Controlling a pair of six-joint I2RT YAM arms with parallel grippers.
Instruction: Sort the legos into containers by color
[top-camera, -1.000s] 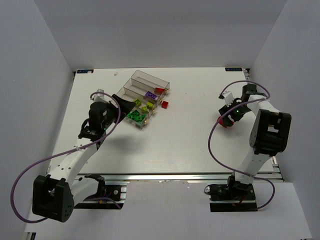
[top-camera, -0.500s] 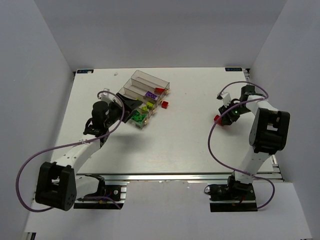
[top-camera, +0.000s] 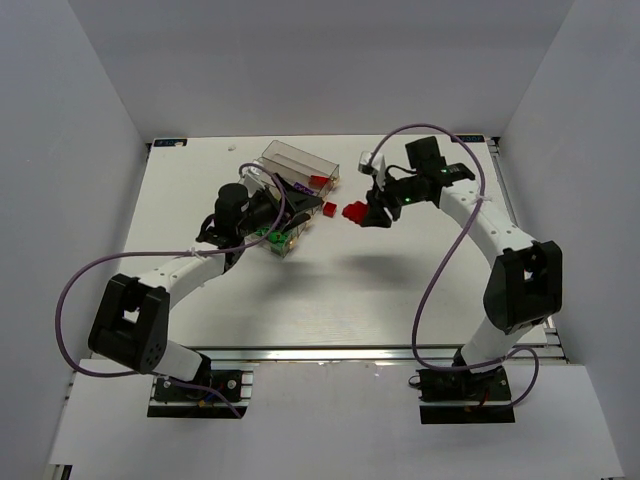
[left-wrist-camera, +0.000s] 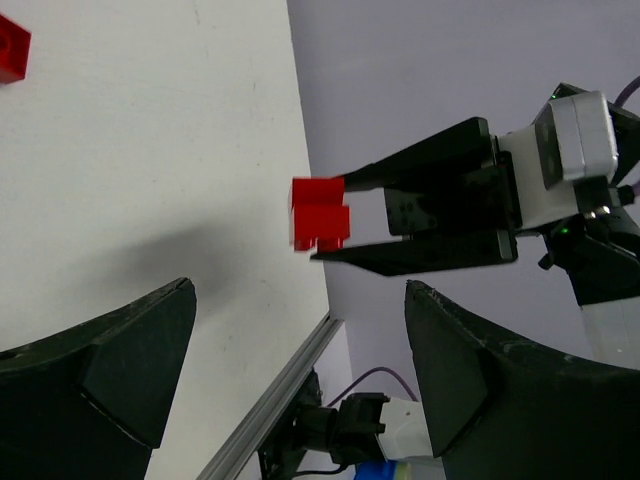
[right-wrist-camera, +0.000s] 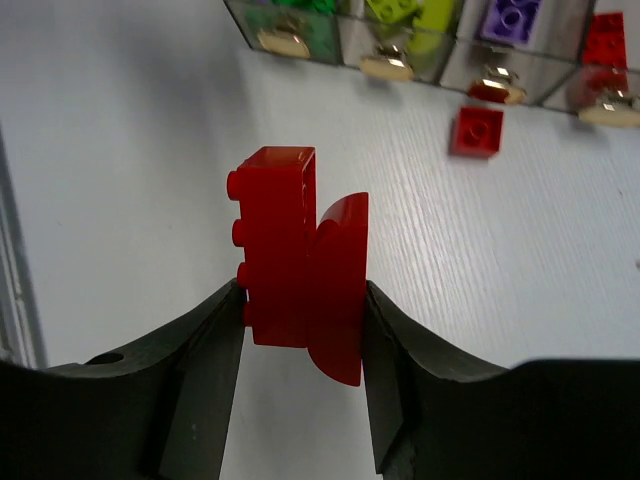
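The right gripper (right-wrist-camera: 303, 318) is clamping 2 red legos (right-wrist-camera: 285, 250), a studded brick and a rounded piece pressed face to face, so one jaw is bearing on the studded side and the pair is riding clear of the white table (top-camera: 400, 290). Seen from overhead, it is hanging just off the containers (top-camera: 283, 153), which are sitting at its 9 to 10 o'clock, probably lining up for the bin already holding a red piece (top-camera: 318, 180). A loose red brick (top-camera: 329, 209) is lying on the table between the gripper and the bins. The left gripper (left-wrist-camera: 300, 300) is hovering over the tray's near end with its jaws spread wide and nothing between them, apparently waiting its turn.
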